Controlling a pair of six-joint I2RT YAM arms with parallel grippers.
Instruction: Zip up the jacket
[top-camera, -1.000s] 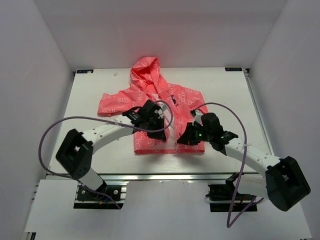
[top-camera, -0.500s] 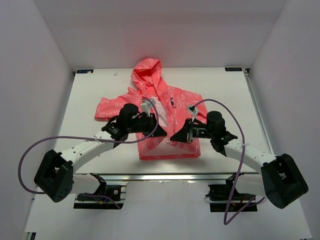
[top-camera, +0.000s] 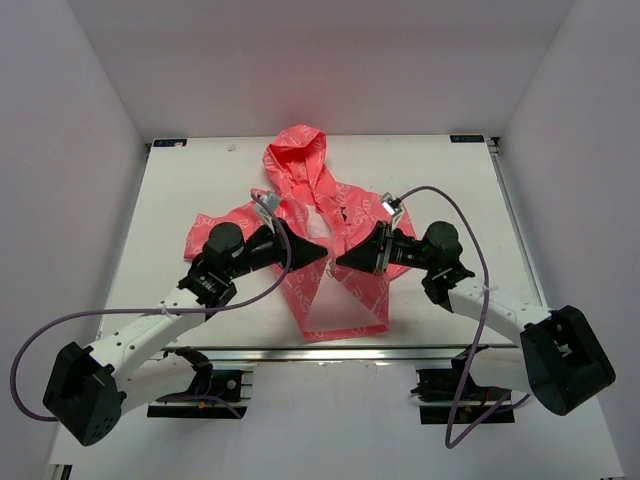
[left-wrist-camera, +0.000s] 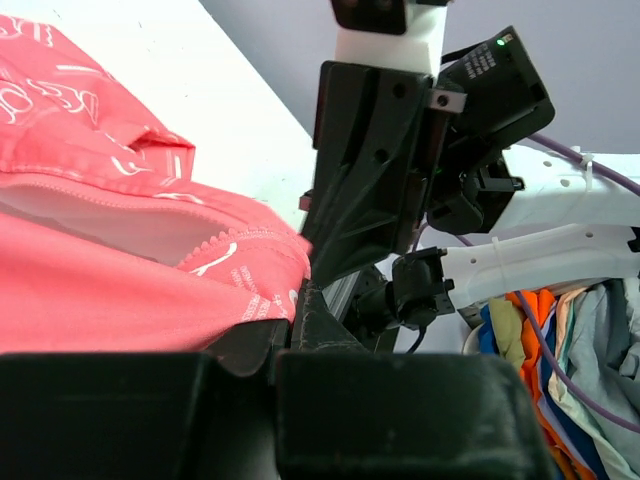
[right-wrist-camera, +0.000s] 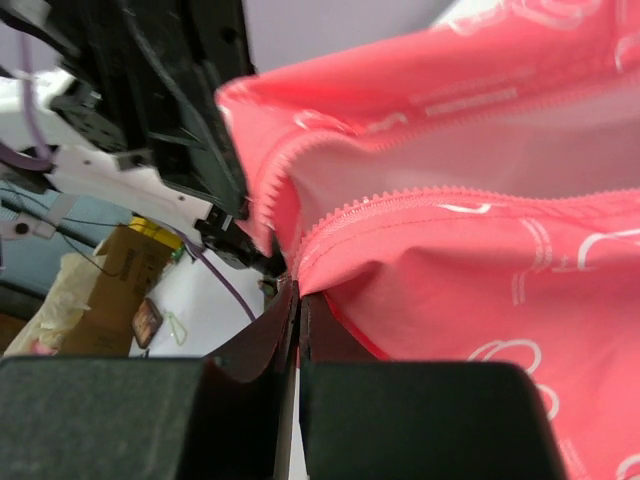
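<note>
The coral-pink jacket (top-camera: 300, 168) with white print has its hood lying on the table at the back, while its lower front is raised and drapes down toward the near edge. My left gripper (top-camera: 320, 255) and right gripper (top-camera: 342, 262) meet tip to tip above the table's middle. Each is shut on a front edge of the jacket. In the left wrist view the left gripper (left-wrist-camera: 300, 305) pinches pink fabric (left-wrist-camera: 110, 300), with the right gripper (left-wrist-camera: 375, 170) close ahead. In the right wrist view the right gripper (right-wrist-camera: 298, 292) pinches the edge just below the zipper teeth (right-wrist-camera: 400, 205).
The white table (top-camera: 180, 190) is walled in by pale panels on three sides. Purple cables loop from both arms. Beyond the table edge the wrist views show a heap of coloured cloth (left-wrist-camera: 565, 350) and a cardboard box (right-wrist-camera: 110, 270).
Both arms have risen, lifting the jacket's front off the table. The flat jacket is now drawn up into a hanging fold, its sleeves still spread to the sides.
</note>
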